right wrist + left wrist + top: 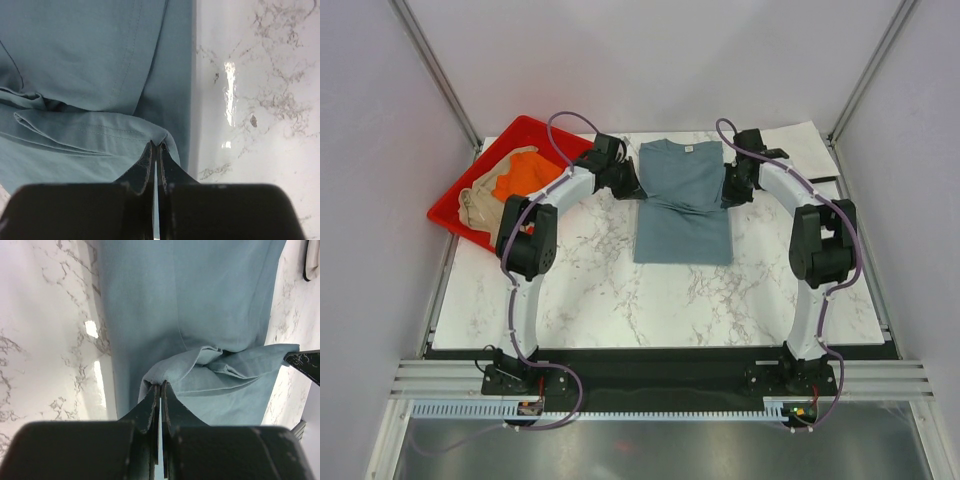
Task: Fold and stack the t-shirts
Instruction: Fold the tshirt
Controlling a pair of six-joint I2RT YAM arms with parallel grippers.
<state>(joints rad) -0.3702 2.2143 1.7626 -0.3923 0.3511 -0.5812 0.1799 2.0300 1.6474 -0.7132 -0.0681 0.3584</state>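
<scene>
A slate blue-grey t-shirt lies flat in the middle of the marble table, collar toward the back, with a crosswise fold bunched across its middle. My left gripper is at the shirt's left edge and is shut on a pinch of its fabric. My right gripper is at the shirt's right edge, shut on the folded hem. In the left wrist view the blue-grey t-shirt stretches away from the fingers, and a tip of the right gripper shows at the far side. An orange t-shirt and a tan-beige t-shirt lie crumpled in the tray.
The red plastic tray sits at the table's back left corner, close to the left arm's elbow. A pale flat cloth-like piece lies at the back right, behind the right arm. Grey walls enclose the table on three sides.
</scene>
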